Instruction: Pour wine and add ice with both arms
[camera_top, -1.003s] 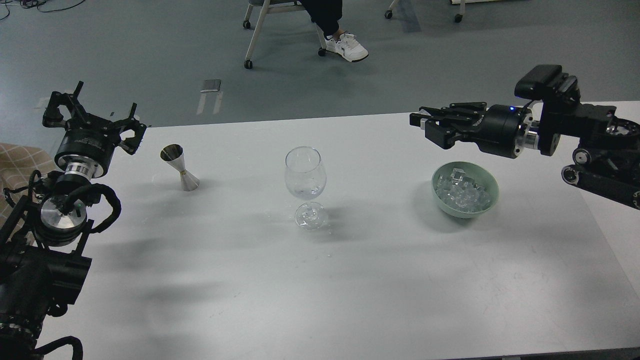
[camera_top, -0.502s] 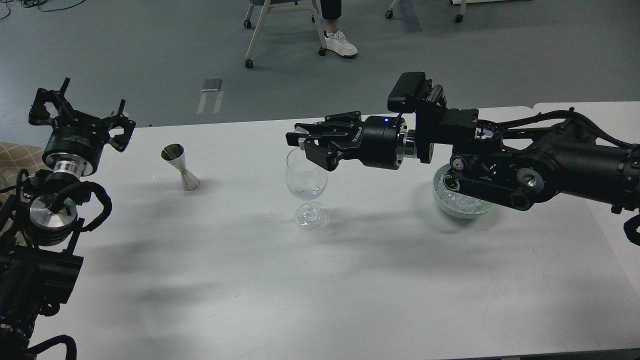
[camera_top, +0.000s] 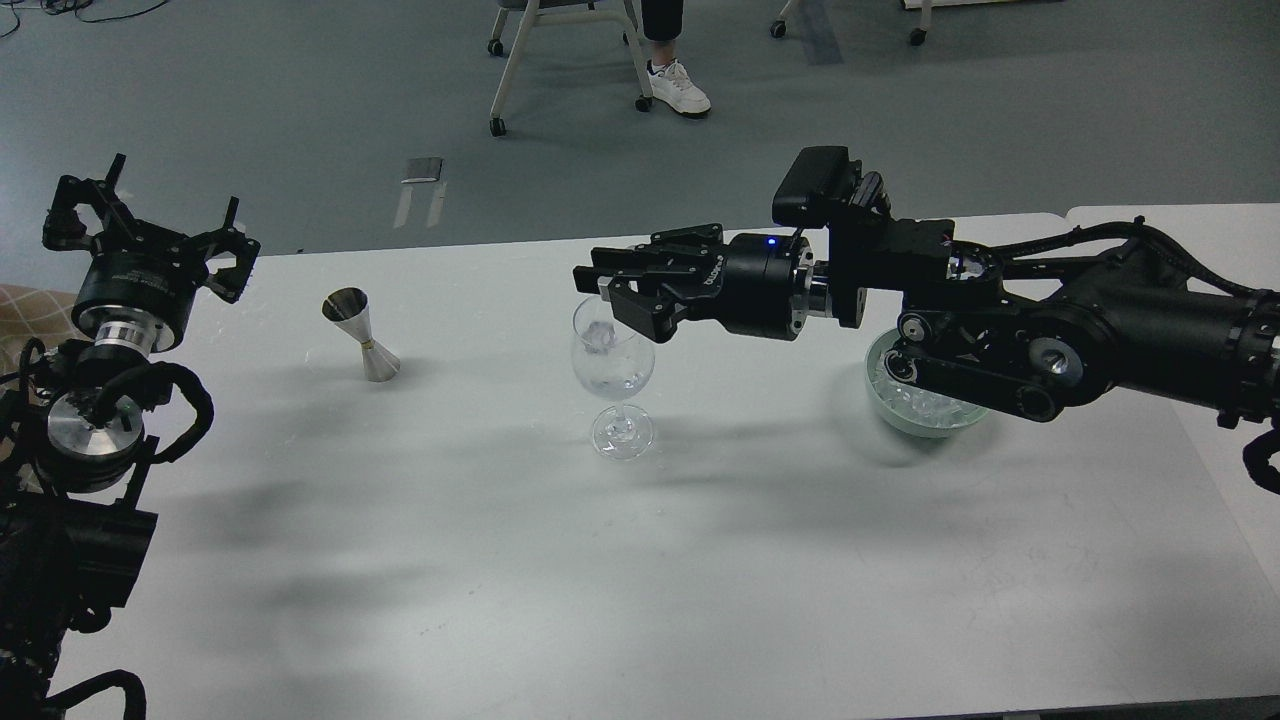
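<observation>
A clear wine glass stands mid-table. One clear ice cube is inside the glass, just under the rim. My right gripper reaches in from the right and hovers over the glass rim, open and empty. A pale green bowl of ice sits to the right, mostly hidden behind my right arm. My left gripper is open and empty above the table's left edge. A steel jigger stands right of it.
The white table ends at its far edge just behind the glass. A second table top adjoins at the far right. A wheeled chair and a person's foot are on the floor beyond.
My right arm swung left from above the bowl to above the glass with an ice cube, then let it go; the cube is now inside the glass. My left arm drifted slightly left.
</observation>
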